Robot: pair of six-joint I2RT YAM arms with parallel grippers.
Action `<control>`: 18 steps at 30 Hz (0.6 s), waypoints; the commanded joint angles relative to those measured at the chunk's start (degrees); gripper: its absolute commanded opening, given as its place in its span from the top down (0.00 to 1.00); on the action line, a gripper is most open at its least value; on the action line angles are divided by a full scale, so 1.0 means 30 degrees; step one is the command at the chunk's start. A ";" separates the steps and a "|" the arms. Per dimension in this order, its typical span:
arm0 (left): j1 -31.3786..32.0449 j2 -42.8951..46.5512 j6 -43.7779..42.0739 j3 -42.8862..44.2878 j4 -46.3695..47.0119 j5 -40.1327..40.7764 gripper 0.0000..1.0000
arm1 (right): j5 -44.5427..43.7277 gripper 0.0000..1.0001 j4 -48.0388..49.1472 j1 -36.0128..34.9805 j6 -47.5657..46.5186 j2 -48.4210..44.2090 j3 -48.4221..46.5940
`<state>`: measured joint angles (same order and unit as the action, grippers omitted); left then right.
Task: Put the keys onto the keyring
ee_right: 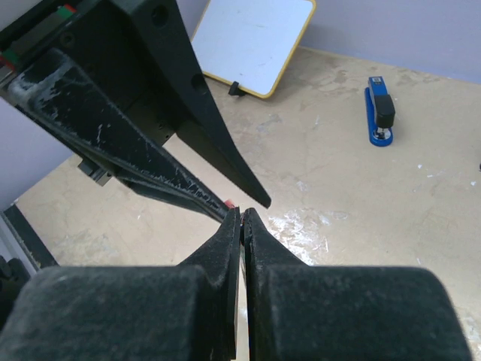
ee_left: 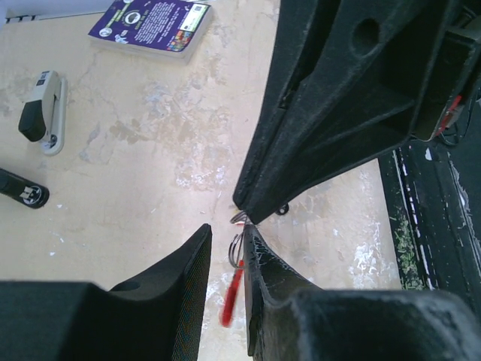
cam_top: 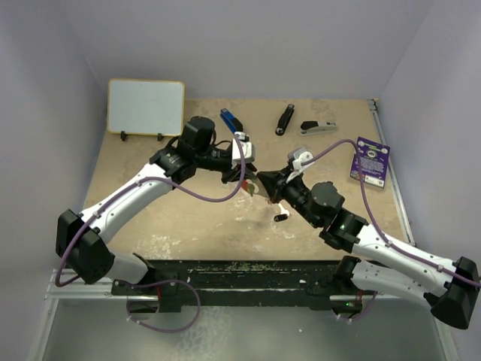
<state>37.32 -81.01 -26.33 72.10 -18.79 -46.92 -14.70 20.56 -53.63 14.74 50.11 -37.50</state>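
Observation:
Both grippers meet above the middle of the table. The keyring (ee_left: pixel 237 252), a thin silver ring, stands between my left gripper (ee_left: pixel 225 229) fingers and leans on the right one. Its red fob (ee_left: pixel 231 297) hangs below. The left jaws stand apart, a gap showing beside the ring. My right gripper (ee_left: pixel 242 215) comes in from the right and is shut on the ring's top wire. From above, the left gripper (cam_top: pixel 244 177) and right gripper (cam_top: pixel 261 180) touch tip to tip. A small black-headed key (cam_top: pixel 279 216) lies on the table below them. The right gripper (ee_right: pixel 241 210) pads are pressed together.
A whiteboard (cam_top: pixel 145 107) stands at the back left. A blue stapler (cam_top: pixel 231 120), a black stapler (cam_top: pixel 283 119) and a grey stapler (cam_top: pixel 318 128) lie along the back. A purple card (cam_top: pixel 370 160) lies at the right. The dark base rail (cam_top: pixel 248 274) runs along the near edge.

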 commanded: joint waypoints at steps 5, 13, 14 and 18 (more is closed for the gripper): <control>-0.0481 0.0276 -0.0245 0.0048 0.1000 -0.1232 0.70 | 0.0666 1.00 0.0596 -0.0199 0.0052 -0.0365 -0.1386; -0.0632 0.0235 -0.1287 -0.0215 0.0366 -0.6870 0.66 | 0.0571 1.00 0.0370 -0.0281 0.0090 -0.0528 -0.1474; -0.0626 0.0188 -0.1385 -0.0283 0.0435 -0.6910 0.65 | 0.0565 1.00 0.0335 -0.0288 0.0073 -0.0541 -0.1509; -0.0633 0.0128 -0.1877 -0.0390 0.0438 -0.6136 0.65 | 0.0593 1.00 0.0181 -0.0318 0.0066 -0.0618 -0.1551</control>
<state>35.29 -81.01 -29.17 71.33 -18.39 -61.34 -12.97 18.44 -54.39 14.79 49.76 -38.57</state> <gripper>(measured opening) 0.345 0.004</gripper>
